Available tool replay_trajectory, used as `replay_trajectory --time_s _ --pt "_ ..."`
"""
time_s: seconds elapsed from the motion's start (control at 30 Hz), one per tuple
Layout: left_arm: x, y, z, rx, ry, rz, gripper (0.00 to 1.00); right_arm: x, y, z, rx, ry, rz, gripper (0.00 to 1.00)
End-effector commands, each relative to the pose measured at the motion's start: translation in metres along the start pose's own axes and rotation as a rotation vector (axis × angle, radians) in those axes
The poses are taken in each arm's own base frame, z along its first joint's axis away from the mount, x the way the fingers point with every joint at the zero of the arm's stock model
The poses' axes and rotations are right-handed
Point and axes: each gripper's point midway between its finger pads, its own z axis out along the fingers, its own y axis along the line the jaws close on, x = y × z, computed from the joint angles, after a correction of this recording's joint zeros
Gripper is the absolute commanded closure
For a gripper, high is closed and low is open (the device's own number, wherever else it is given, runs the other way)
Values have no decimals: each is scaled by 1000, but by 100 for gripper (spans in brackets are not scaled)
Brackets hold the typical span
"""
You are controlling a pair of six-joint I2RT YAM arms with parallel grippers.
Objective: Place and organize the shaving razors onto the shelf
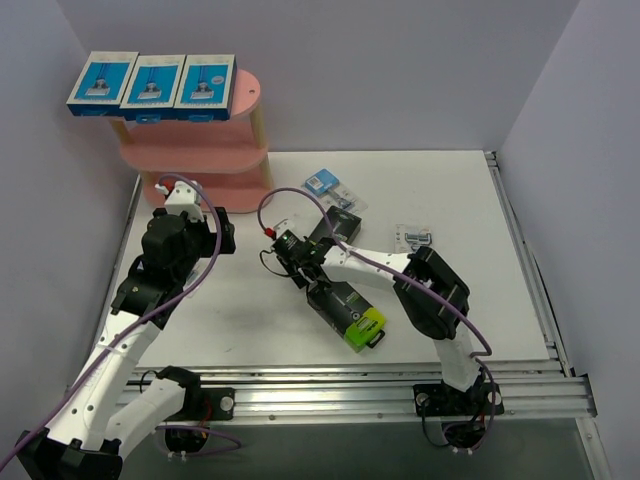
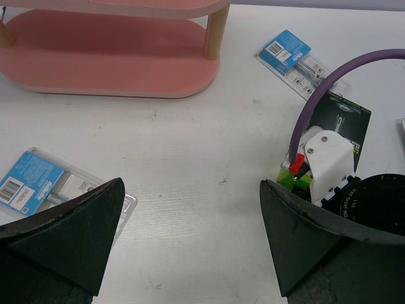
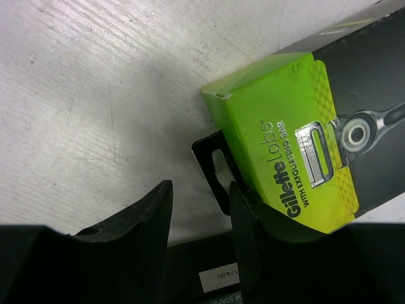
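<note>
R gripper (image 3: 201,190) is sitting w/ jaws partly apart, straddling the hang tab (image 3: 204,152) of a black box (image 3: 278,126) lying flat on the table (image 1: 500,300). It's prob. lining up a pinch there, the box body looking too wide to span. L gripper (image 2: 190,190) is hanging wide open, empty, facing the shelf (image 2: 126,88). Three blue-and-white boxes (image 1: 153,83) are sitting on the top tier; blister packs (image 1: 330,186) are lying loose. The lime end is hiding whether the tab is touching a pad; the box's far end is getting cut off.

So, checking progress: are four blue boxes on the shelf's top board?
No, only three blue-and-white boxes lie side by side on the shelf's top board.
</note>
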Motion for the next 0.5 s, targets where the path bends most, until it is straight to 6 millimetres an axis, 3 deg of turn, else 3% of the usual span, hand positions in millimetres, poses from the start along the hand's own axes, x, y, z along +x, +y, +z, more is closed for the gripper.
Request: replay_trajectory --time_s 0.0,0.47 --pt "-14 -4 -2 19 -43 -19 3 -16 -10 -11 86 -41 -71 62" --pt "-15 -7 -3 37 -44 -19 3 -11 -9 -2 119 -11 -195 66"
